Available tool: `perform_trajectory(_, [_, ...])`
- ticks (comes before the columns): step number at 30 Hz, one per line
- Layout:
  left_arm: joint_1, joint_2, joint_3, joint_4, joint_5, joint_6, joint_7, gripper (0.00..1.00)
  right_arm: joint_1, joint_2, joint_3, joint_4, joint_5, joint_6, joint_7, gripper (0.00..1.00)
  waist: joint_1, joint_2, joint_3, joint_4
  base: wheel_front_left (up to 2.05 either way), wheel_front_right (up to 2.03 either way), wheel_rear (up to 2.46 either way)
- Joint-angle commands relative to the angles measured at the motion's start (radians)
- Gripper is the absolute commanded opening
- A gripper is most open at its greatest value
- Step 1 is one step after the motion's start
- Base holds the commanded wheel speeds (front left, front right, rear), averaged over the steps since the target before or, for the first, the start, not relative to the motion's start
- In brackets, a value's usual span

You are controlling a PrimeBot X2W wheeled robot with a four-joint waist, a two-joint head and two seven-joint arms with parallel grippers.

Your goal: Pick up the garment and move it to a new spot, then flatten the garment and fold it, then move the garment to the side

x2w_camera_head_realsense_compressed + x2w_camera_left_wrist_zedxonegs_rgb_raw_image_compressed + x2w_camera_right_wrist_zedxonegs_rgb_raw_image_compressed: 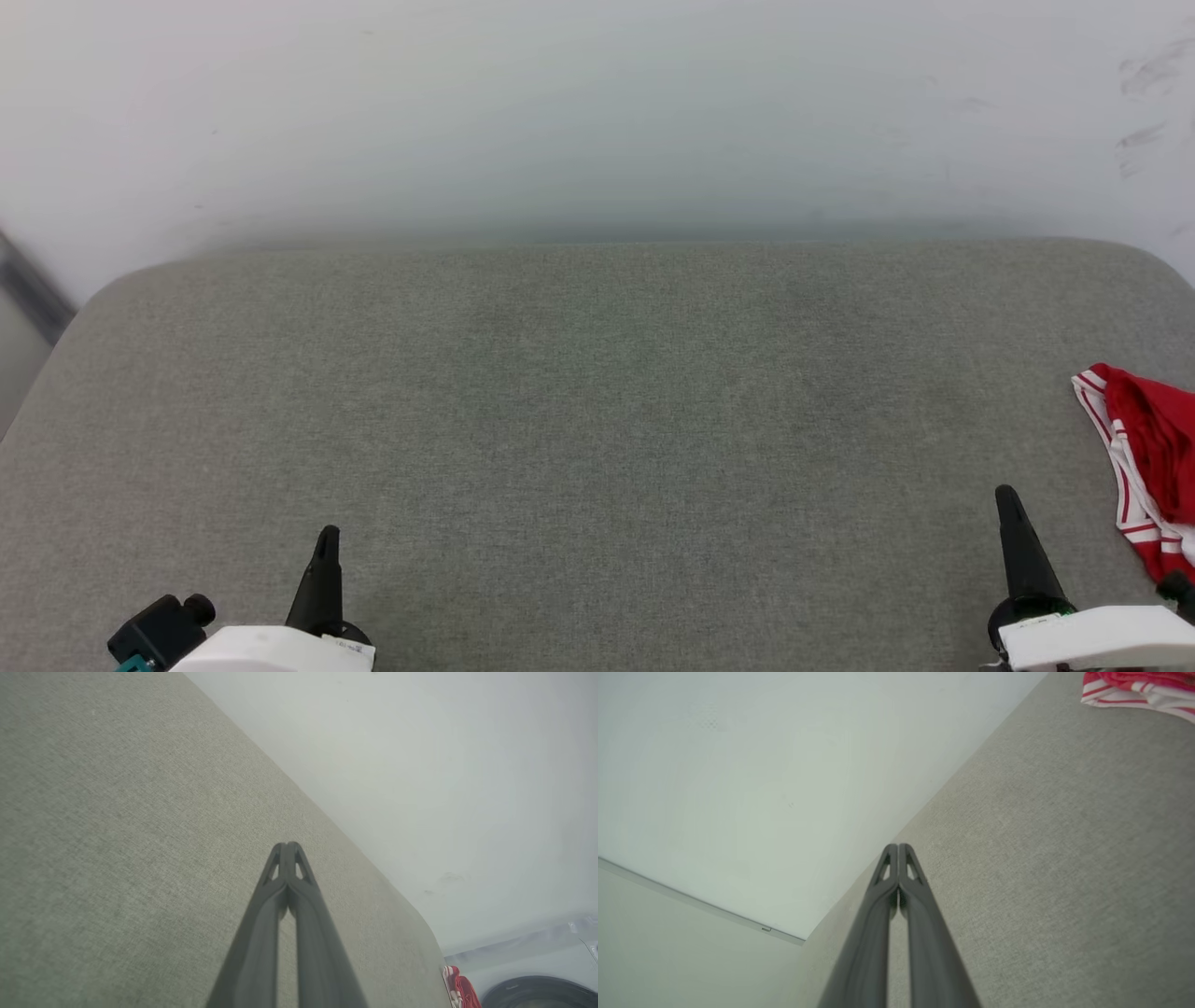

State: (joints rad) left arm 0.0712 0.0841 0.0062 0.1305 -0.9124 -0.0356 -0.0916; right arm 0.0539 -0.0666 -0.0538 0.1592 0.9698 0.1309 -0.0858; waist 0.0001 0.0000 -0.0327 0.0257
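Red cloth with white-and-red striped trim: the garment [1146, 448], folded in layers at the right edge of the head view. Lies on the grey woven surface [597, 420], partly cut off by the frame, so no number or lettering readable. Shows again as a small red-and-white scrap low on the right of the left wrist view [460, 989], by the surface's rounded corner. Appears too at the top right of the right wrist view [1134, 688], striped edge nearest the camera.

Right gripper [1006, 495] low on the right of the head view, just beside the garment and to its left, dark finger apart from the cloth. Points up the view over bare surface. Closed in the right wrist view [898, 847], tips meeting, nothing held.

Left gripper [327, 537] low on the left, well apart from the garment, most of the surface between. Closed likewise in the left wrist view [288, 845], tips together, empty.

White wall [597, 112] behind the surface's far edge, faint dark scuffs at its upper right.
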Motion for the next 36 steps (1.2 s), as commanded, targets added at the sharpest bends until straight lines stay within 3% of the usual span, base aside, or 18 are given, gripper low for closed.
perform_trajectory(1, [-0.025, 0.006, 0.005, -0.005, -0.026, -0.008, 0.004, 0.0, -0.031, -0.009, -0.002, -0.007, 0.027, 0.0, 0.007, 0.0, -0.0001, 0.0, 0.0, 0.0, 0.0, 0.0, 0.0])
perform_trajectory(36, [-0.113, 0.0, 0.04, 0.06, -0.415, -0.058, 0.098, 0.0, -0.108, -0.008, -0.019, 0.044, 0.378, 0.0, 0.101, 0.0, -0.0001, 0.0, 0.017, -0.012, 0.0, 0.0, 0.0])
